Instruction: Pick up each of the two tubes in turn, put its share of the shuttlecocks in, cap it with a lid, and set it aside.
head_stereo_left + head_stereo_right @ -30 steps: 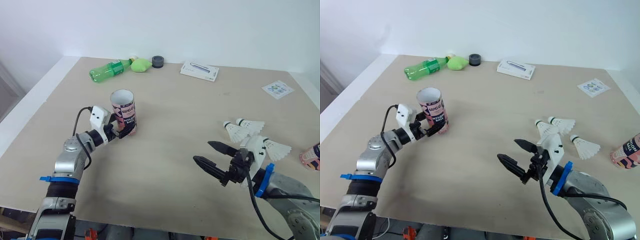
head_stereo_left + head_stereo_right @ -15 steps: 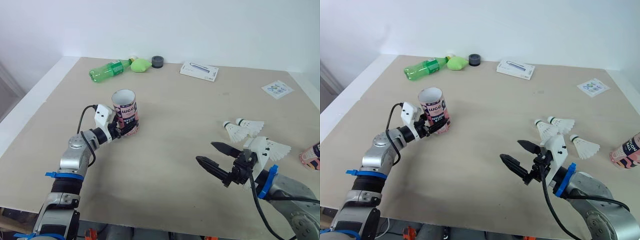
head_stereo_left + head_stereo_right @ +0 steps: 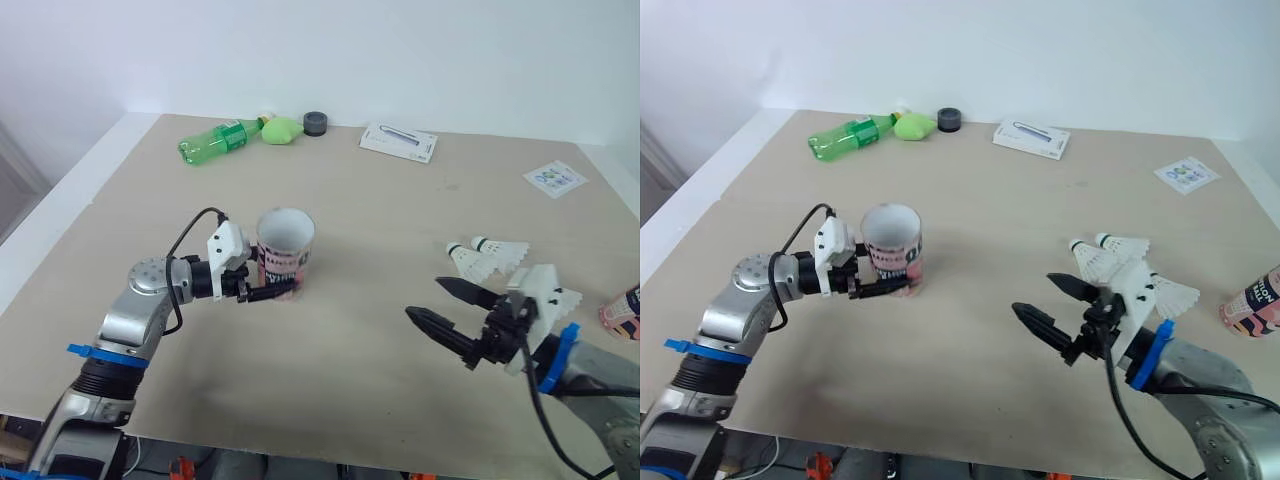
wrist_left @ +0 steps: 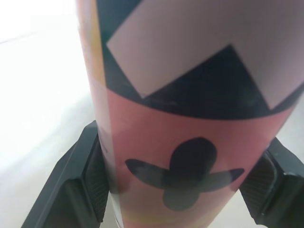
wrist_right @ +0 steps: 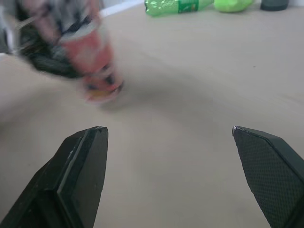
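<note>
Left tool clamped low on open pink tube, upright, left-centre of counter. Right tool spread wide, empty, shuttlecocks just beyond. Risk: low grip lets tube tip or slip

You were at what looked like a robot test room or lab, not a home. A plain beige table stood against a bare white wall, with nothing decorative around it. Props lay scattered on top: a green plastic bottle, a flat white packet, a sticker sheet and loose shuttlecocks.
</note>
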Robot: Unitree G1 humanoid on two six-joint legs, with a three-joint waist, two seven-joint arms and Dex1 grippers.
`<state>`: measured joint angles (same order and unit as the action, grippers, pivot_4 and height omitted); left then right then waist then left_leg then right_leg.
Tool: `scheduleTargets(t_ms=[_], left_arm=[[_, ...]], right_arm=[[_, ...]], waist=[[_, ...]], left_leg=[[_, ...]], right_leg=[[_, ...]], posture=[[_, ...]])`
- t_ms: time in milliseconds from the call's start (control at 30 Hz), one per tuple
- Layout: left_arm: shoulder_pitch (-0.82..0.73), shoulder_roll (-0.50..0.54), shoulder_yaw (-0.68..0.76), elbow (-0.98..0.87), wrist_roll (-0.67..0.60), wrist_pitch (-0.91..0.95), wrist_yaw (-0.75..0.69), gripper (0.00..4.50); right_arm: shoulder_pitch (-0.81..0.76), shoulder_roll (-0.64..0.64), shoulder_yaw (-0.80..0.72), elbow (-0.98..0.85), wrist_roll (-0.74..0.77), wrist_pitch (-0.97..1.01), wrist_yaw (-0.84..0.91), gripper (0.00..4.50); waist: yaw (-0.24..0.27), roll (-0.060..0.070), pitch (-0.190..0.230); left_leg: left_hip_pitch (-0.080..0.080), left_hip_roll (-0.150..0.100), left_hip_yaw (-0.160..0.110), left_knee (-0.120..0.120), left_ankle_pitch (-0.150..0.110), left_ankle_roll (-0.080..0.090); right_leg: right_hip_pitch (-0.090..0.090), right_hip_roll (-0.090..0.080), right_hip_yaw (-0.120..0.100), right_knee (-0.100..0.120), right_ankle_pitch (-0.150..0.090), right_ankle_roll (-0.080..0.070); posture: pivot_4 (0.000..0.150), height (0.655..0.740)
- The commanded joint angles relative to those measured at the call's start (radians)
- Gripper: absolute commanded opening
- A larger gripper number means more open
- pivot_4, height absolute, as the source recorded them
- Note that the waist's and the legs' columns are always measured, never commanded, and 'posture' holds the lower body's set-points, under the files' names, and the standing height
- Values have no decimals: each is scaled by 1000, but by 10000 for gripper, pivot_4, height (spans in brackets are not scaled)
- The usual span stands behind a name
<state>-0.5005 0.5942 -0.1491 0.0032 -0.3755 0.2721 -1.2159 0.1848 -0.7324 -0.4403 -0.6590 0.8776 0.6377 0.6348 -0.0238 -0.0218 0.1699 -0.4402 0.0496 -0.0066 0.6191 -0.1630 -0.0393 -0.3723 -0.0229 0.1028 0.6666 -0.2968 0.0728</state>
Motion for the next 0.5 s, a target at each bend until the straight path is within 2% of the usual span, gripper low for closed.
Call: scheduleTargets(t_ms=[33, 200, 300, 500], left_arm=[[-69, 60, -49, -55, -17, 54, -131, 30676], [-169, 103, -134, -40, -3, 130, -265, 30676], [-205, 97, -193, 4, 62, 77, -308, 30676], [-242, 33, -259, 86, 147, 16, -302, 30676]], right_arm=[[22, -36, -114, 13, 46, 4, 35, 45000], [94, -105, -202, 57, -58, -8, 67, 45000], [132, -124, -217, 65, -99, 7, 62, 45000], [222, 12, -238, 84, -120, -16, 5, 45000]], waist=[[1, 0, 0], [1, 0, 0], [1, 0, 0], [1, 1, 0]], left_leg=[[0, 0, 0, 0, 0, 0], [0, 0, 0, 0, 0, 0], [0, 0, 0, 0, 0, 0], [-1, 0, -2, 0, 0, 0]], right_leg=[[0, 0, 0, 0, 0, 0], [0, 0, 0, 0, -1, 1], [0, 0, -1, 0, -1, 0], [0, 0, -2, 0, -2, 0]], posture=[[1500, 7294], [1500, 7294], [1500, 7294], [1500, 7294]])
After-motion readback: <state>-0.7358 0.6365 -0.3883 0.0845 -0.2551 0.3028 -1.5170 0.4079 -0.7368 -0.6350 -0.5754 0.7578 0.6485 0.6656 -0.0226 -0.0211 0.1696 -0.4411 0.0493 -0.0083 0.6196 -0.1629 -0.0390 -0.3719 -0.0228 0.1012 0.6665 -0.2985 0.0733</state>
